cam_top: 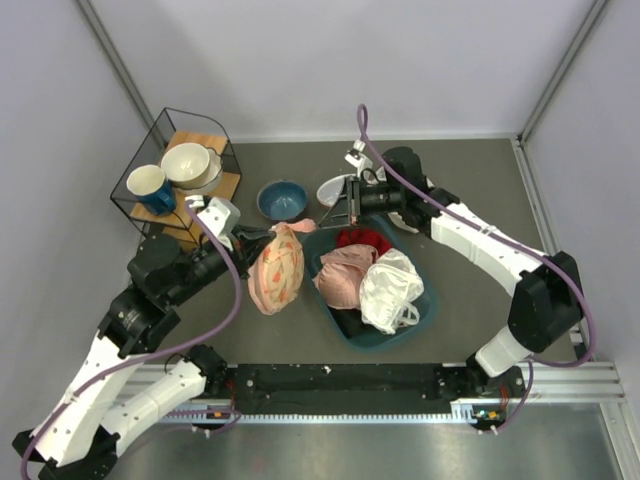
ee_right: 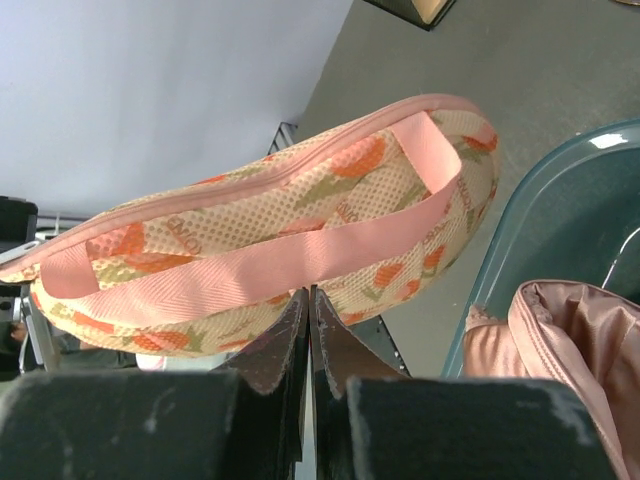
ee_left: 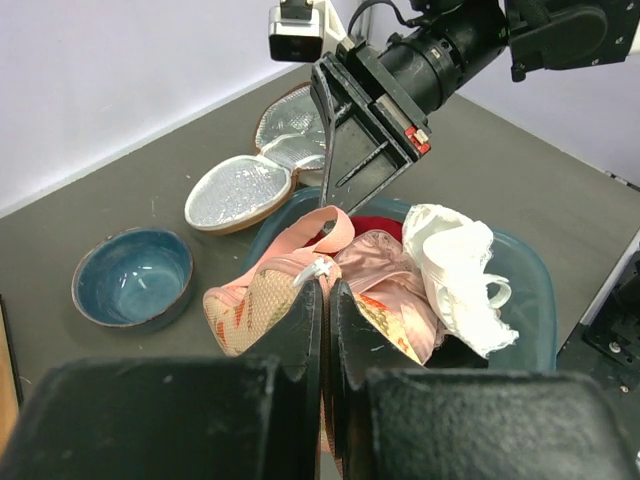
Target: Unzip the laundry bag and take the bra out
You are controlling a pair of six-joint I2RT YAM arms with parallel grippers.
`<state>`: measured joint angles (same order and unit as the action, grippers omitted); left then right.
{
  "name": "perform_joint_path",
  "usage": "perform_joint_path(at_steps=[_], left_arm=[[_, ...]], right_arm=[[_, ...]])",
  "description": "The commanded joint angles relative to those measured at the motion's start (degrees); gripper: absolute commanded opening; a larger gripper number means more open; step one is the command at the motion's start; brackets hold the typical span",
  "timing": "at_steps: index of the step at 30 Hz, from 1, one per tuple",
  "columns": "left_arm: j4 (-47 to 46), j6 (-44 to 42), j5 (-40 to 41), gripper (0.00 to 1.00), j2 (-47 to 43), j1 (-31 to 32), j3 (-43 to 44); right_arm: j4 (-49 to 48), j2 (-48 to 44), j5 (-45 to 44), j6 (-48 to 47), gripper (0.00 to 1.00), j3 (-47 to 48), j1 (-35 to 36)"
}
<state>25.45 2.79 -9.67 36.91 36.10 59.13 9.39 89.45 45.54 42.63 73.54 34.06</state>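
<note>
Our left claw (ee_left: pixel 325 288) pinches shut on the laundry bag (cam_top: pixel 277 268) at its zip edge. Our right claw (ee_right: pixel 308 296) clamps its pink strap (ee_right: pixel 300 258), just beside the teal basin (cam_top: pixel 425 312).

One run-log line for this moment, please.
left gripper: shut on laundry bag | right gripper: shut on laundry bag | zip: closed | bra: in teal basin

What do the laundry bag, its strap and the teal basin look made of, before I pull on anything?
The laundry bag looks like soft matt mesh fabric: small holes show across the printed panel. Its strap looks like woven webbing, with a fine herringbone rib. The teal basin is probably plastic: a smooth wall with a glossy highlight.
</note>
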Motion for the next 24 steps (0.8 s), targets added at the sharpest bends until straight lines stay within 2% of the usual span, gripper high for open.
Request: perform_joint_path(at_steps=[1,5,10,15,16,18,19,22,24], left_arm=[[-3.74,-2.08,-2.80,0.00,0.80,0.03,1.42],[-3.48,-4.35,-7.36,0.00,0.80,-0.06,0.11],[-2.60,-7.44,-11.76,0.00,0.62,0.03,-2.18],[-1.81,-12.54,-14.32,0.00,-0.43,0.03,-4.37],[-1.81,-14.72,-14.93,0.00,-0.69,0.03,-4.81],[-1.72,-16.84,-15.90,0.00,-1.57,-0.06,-6.04],[-1.72,-18.68,-16.60,0.00,-1.92,-0.06,-6.31],[-0.50,-23.50,-19.93,0.00,-2.98,-0.06,-6.66],[0.99,-25.45,-22.13,0.00,-2.54,-0.06,-5.70]], right_arm=[[-3.76,-2.43,0.87,-0.88,0.00,1.61,0.74],[-2.62,-4.45,-0.36,-2.20,0.00,3.28,0.92],[2.99,-7.18,-4.75,-7.03,0.33,7.58,3.28],[7.13,-8.85,-7.57,-10.55,0.39,8.73,5.13],[7.40,-8.94,-7.66,-10.99,0.44,8.55,5.14],[8.27,-8.68,-6.26,-12.04,0.47,8.29,5.22],[8.37,-8.24,-4.86,-12.39,0.53,8.29,5.22],[8.28,-6.05,5.57,-13.36,0.61,8.29,5.40],[8.28,-4.64,8.85,-14.24,0.63,8.20,5.40]])
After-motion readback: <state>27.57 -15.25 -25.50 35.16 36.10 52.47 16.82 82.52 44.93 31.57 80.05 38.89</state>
